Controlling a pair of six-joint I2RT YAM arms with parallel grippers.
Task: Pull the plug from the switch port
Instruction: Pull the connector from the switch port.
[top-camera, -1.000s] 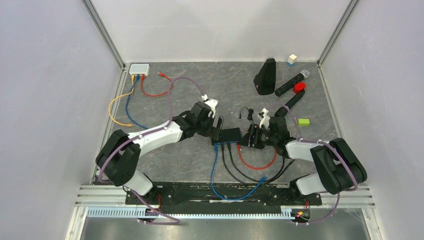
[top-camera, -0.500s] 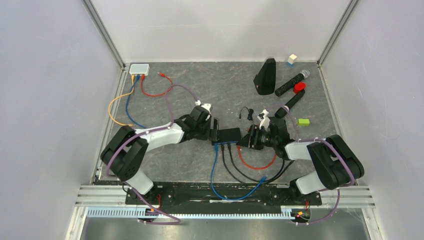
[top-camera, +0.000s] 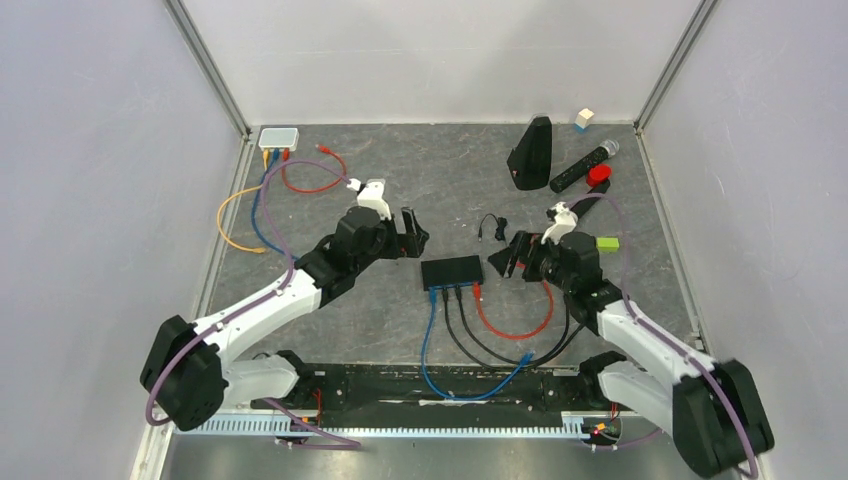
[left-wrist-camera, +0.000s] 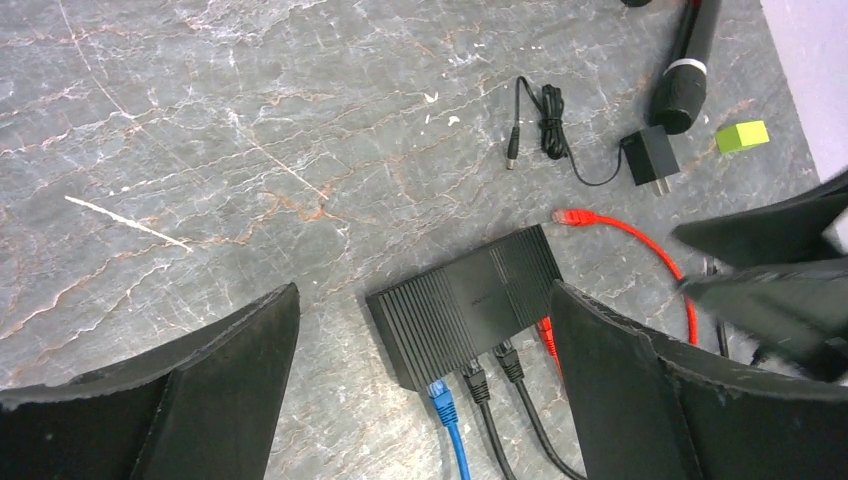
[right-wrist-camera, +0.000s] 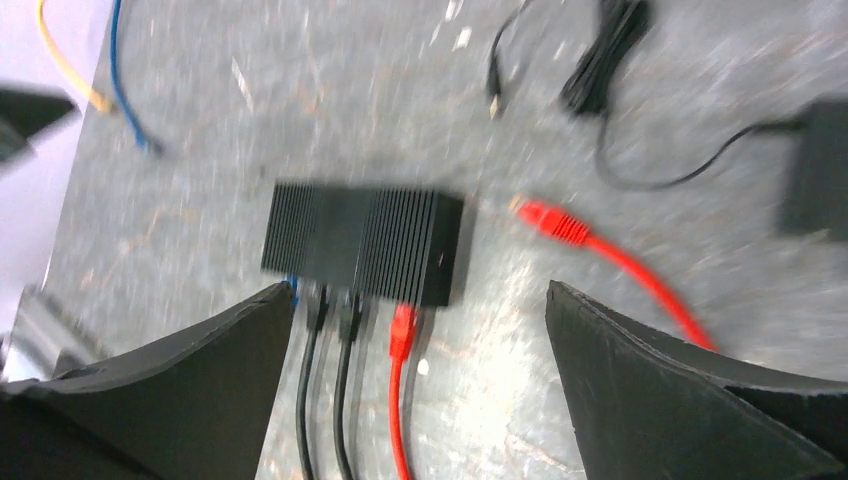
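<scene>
Both the left gripper (top-camera: 411, 233) and the right gripper (top-camera: 508, 257) hang wide open and empty on either side of the switch (top-camera: 452, 270), its plugs lying side by side in its near face, the red plug (right-wrist-camera: 402, 326) nearest the right gripper.

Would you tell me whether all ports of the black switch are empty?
No, a blue plug, two black plugs and a red plug sit in the black switch's ports.
</scene>
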